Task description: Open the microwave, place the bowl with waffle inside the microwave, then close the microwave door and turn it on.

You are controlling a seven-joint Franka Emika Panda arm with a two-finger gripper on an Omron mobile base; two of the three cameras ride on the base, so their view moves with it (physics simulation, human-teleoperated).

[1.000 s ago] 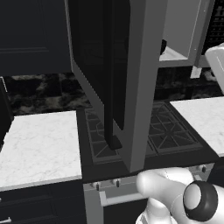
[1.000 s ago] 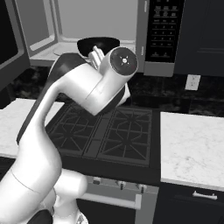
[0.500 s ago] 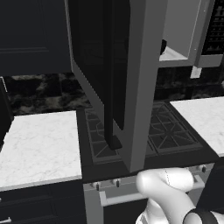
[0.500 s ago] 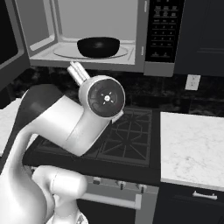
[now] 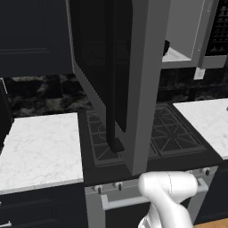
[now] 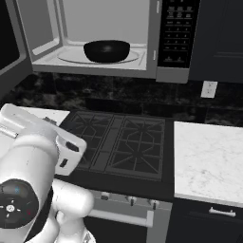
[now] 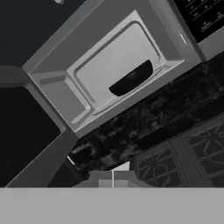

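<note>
The microwave (image 6: 163, 73) hangs open above the stove, its dark button panel (image 6: 178, 33) at the right edge. On the turntable inside sits the black bowl (image 6: 107, 50), which the hand view catches as a dark shape (image 7: 131, 78). No waffle shows over the bowl's rim. The microwave door (image 5: 133, 67) is swung wide to the left, its black bar handle (image 5: 111, 89) facing the room. My gripper (image 7: 113, 178) is shut with nothing in it, low and well back from the microwave, pointing up at it. The white hand (image 6: 47, 137) sits over the stove's front left.
A black stove (image 6: 118, 142) with cast grates lies below the microwave, an oven handle (image 6: 123, 216) under its front. White marble counters flank it, left (image 5: 40, 147) and right (image 6: 209, 156). A wall outlet (image 6: 209, 88) is on the dark backsplash.
The arm has dropped down and back from the microwave opening to low over the stove front. The bowl stays inside. The fingers have closed fully.
</note>
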